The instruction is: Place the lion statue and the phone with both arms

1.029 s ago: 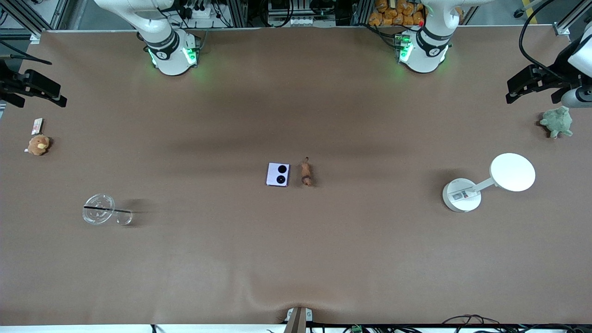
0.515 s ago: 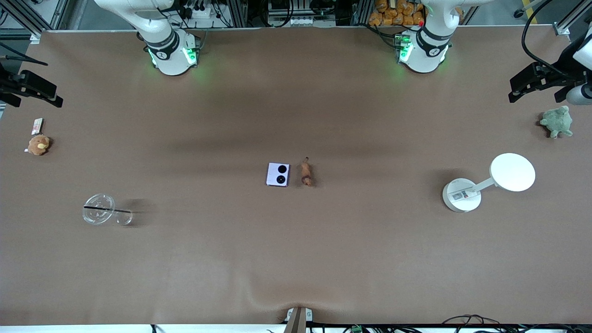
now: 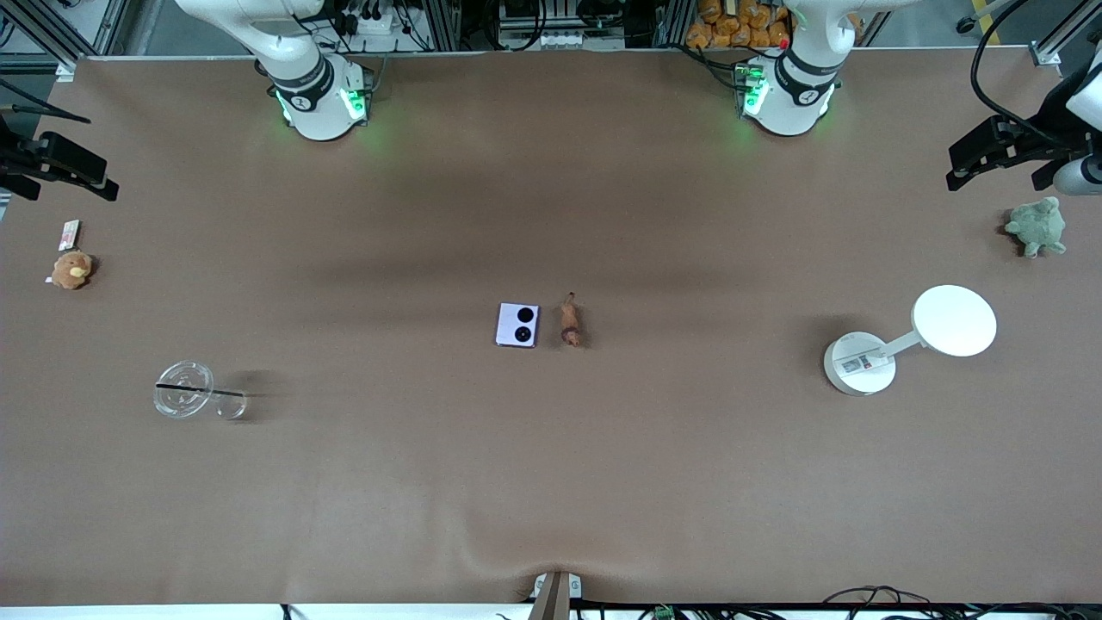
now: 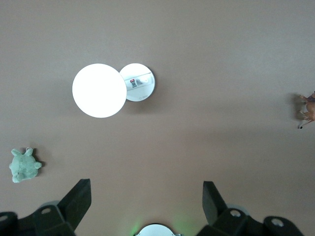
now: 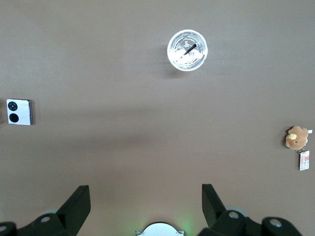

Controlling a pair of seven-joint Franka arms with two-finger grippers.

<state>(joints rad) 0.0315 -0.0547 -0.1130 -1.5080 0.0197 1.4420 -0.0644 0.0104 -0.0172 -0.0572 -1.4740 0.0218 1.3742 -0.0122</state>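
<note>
The pale-lavender phone (image 3: 517, 325) lies flat at the table's middle, its two black circles up. The small orange-brown lion statue (image 3: 570, 321) lies beside it, toward the left arm's end. My left gripper (image 3: 1003, 159) is open and empty, high over the left arm's end of the table. In the left wrist view my left gripper (image 4: 146, 196) is empty and the lion (image 4: 308, 105) shows at the frame's edge. My right gripper (image 3: 65, 168) is open and empty, high over the right arm's end. In the right wrist view my right gripper (image 5: 146, 196) is empty and the phone (image 5: 19, 112) is far off.
A white lamp (image 3: 951, 320) on a round base (image 3: 859, 363) and a green plush turtle (image 3: 1037, 226) sit at the left arm's end. A clear cup with a straw (image 3: 183, 389) and a brown plush toy (image 3: 71, 269) with a tag sit at the right arm's end.
Both grippers have hardly moved and now hold still. The phone and the lion have not moved.
</note>
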